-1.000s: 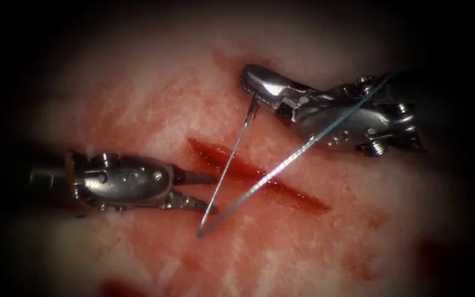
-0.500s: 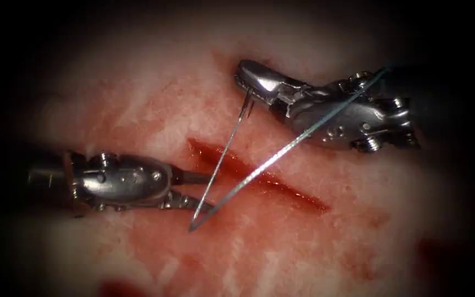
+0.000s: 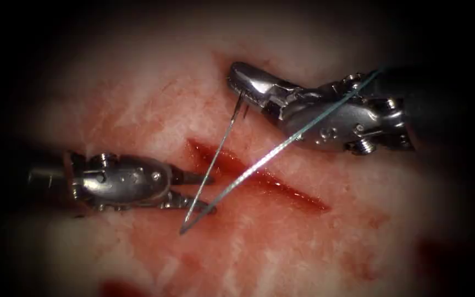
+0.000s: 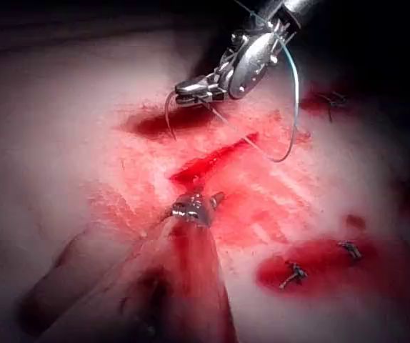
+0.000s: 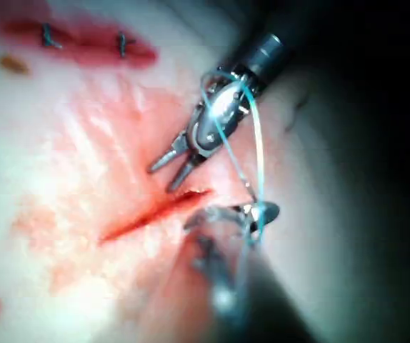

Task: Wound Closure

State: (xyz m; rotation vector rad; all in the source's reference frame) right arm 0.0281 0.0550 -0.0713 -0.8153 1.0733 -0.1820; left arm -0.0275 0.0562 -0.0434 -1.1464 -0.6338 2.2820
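- The needle (image 3: 211, 168) hangs above the tissue (image 3: 138, 110), not in it as far as I can see. It is pinched near the tip of the right end effector (image 3: 241, 88), and its thread slants down across the upper end of the cut (image 3: 259, 176) to a bend on the cut's left side.
- Compared with a second ago, the thread's bend has drifted further left and the thread now passes over the spread jaws of the left end effector (image 3: 204, 192).
- The thread (image 3: 281, 146) runs from this bend back up over the cut and across the body of the right tool.
- The cut lies open and red, with red fluid (image 3: 221, 159) pooled in it, and I see no stitch across it yet; by my reckoning the closure of this wound is barely begun, with every bite still to be placed.
- In the left wrist view, stitched cuts (image 4: 319, 261) sit elsewhere on the tissue, so other work looks done.
- The right arm reaches in from the right, wrist bent, jaws pressed together on the needle, sitting above and right of the cut.
- The left arm lies nearly level from the left, jaws parted and holding nothing, just beside the cut's upper end.
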